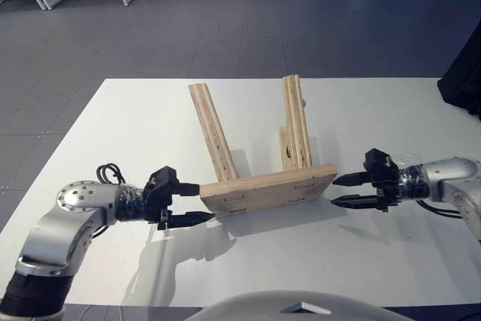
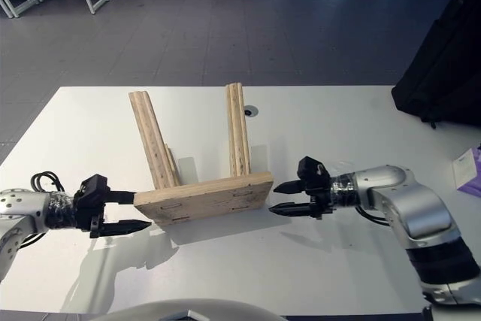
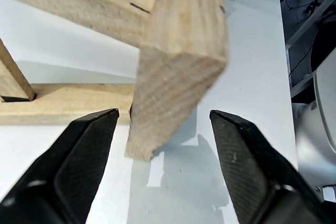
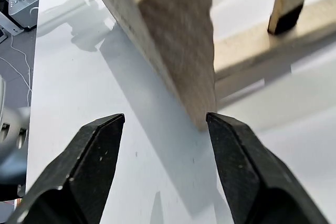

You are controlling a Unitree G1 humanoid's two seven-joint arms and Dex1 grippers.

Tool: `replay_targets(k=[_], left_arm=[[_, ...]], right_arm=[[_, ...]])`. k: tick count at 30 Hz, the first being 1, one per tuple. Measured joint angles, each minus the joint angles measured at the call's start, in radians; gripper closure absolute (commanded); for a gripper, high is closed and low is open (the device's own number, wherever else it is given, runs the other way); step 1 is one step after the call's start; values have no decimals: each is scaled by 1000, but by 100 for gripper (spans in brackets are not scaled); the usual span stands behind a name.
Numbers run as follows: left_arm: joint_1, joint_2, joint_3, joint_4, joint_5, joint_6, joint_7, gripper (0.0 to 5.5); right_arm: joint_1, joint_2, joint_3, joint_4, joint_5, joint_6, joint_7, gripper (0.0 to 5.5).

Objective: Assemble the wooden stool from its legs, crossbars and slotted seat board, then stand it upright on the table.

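Note:
The wooden stool lies on its side on the white table (image 1: 113,133). Its seat board (image 1: 268,190) stands on edge nearest me, and two legs (image 1: 214,133) (image 1: 295,120) point away from me, with further wooden parts partly hidden behind them. My left gripper (image 1: 207,201) is open, with its fingers straddling the board's left end (image 3: 178,66) without closing on it. My right gripper (image 1: 334,191) is open at the board's right end (image 4: 178,30), fingertips level with the corner.
A small round hole (image 2: 251,111) sits in the table behind the stool. A black bag (image 2: 443,58) stands off the table's far right corner, and a purple-and-white item (image 2: 470,167) lies at the right edge. Bare table surface stretches on both sides and in front.

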Motion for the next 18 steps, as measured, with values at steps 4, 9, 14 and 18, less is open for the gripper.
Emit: replay_targets(k=[4,9,14,18], left_arm=[[-52,-36,-44,58,-15,9,26,229],[-86,-49,-77,95,-20,11,28,298],[-102,-46,-80,129,-32,-12,11,359],[-123,-34,-81,166,-29,-31,-4,364]], right_arm=[[-82,50,67,36,-38,-8,-3,260],[-111,83,134,71,-101,-81,6,260],[-157,111,157,162,-187,-171,2,260],[-201,141,178,195,-218,-203,6,260]])
